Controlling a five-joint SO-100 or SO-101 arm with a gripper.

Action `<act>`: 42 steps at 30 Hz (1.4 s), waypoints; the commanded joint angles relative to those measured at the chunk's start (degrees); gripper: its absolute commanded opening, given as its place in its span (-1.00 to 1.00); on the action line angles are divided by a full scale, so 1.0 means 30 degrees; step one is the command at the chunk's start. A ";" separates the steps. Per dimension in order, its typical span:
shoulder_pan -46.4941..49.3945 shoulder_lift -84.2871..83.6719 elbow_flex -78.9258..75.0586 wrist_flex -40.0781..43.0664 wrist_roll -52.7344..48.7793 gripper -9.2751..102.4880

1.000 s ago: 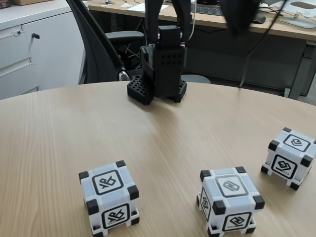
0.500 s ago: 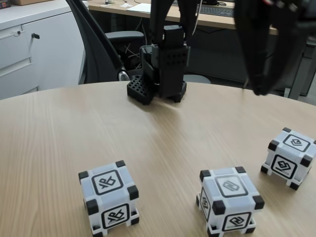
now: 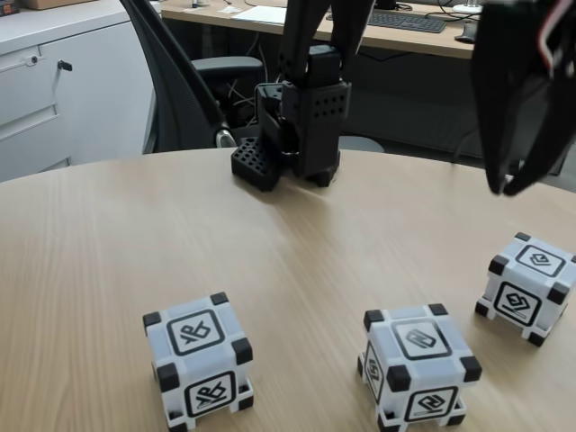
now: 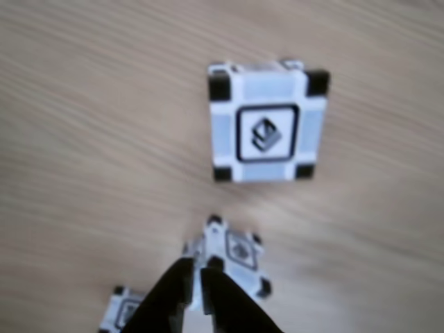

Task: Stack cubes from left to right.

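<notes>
Three white-grey cubes with black corners stand apart on the round wooden table (image 3: pixel 108 243). In the fixed view they are the left cube (image 3: pixel 196 360), the middle cube (image 3: pixel 418 364) and the right cube (image 3: pixel 527 288). My black gripper (image 3: pixel 504 191) hangs in the air above and slightly behind the right cube, fingers almost together with nothing between them. In the other view the right cube (image 4: pixel 269 132) lies below, ahead of the gripper (image 4: pixel 196 272). The middle cube (image 4: pixel 239 251) sits partly behind the fingertips and the left cube (image 4: pixel 121 312) is at the bottom edge.
The arm's black base (image 3: pixel 297 126) stands at the table's far edge. Behind it are an office chair (image 3: pixel 180 81), a white cabinet (image 3: pixel 54 81) and a desk with a keyboard (image 3: pixel 405 20). Bare wood separates the cubes.
The gripper has swung from the upper right of the fixed view further to the right and lower, coming over the right cube. The cubes have not moved.
</notes>
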 commanded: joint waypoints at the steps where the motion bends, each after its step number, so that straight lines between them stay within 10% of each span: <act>1: 0.0088 -0.0176 -0.0850 0.0088 0.0088 -0.84; 42: 0.0059 -0.0264 -0.1904 0.0234 -0.0146 -0.06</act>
